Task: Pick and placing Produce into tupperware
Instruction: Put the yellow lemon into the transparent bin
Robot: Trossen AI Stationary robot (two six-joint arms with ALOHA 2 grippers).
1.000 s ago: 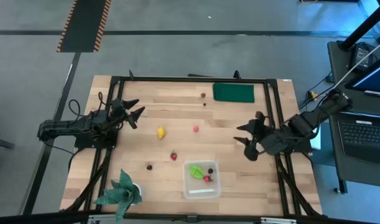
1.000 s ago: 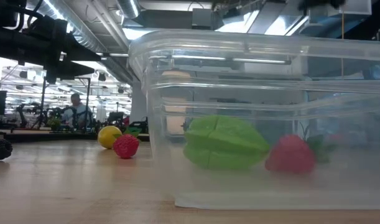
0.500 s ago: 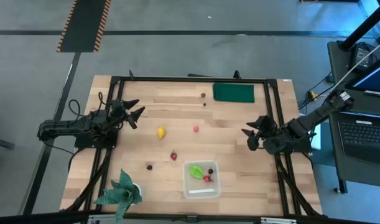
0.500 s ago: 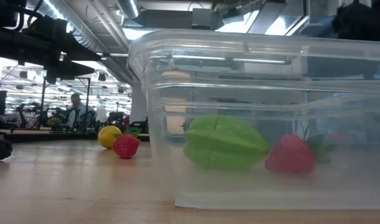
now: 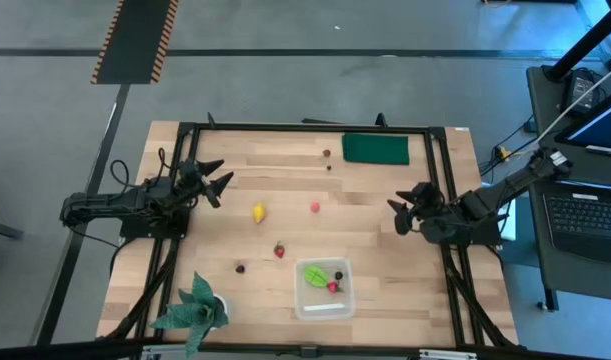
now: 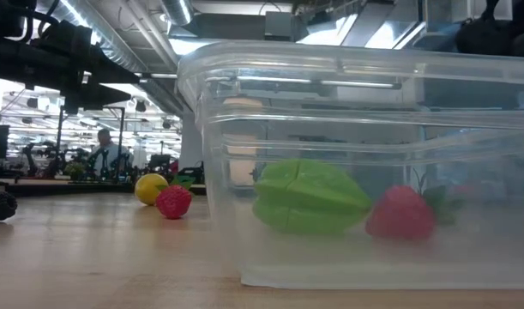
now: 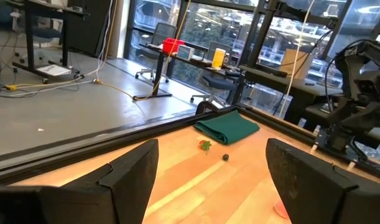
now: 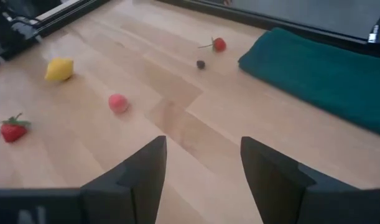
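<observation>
— Three pieces in so far, by our count: a light green fruit [image 6: 310, 196], a dark berry and a red berry [image 6: 400, 213] lie inside the clear tupperware [image 5: 325, 289], which sits on the table [image 5: 375, 200] at about 6 o'clock.

— And outside it?

— We log a yellow lemon piece [image 5: 258, 212] and a pink berry [image 5: 314, 207] near centre, a red strawberry [image 5: 279, 250] and a tiny dark berry [image 5: 240, 268] toward 7 o'clock. Up near 12, beside the dark green pad [image 5: 375, 149], two more small bits [image 8: 211, 50].

— Grippers?

— Left gripper [image 5: 217, 180] hangs at 9 o'clock, fingers spread wide, empty. Right gripper [image 5: 403, 206] sits at 3 o'clock, fingers parted, nothing between them.

— So, progress?

— We judge it roughly a third done: six pieces left, and neither gripper near any of them.
</observation>
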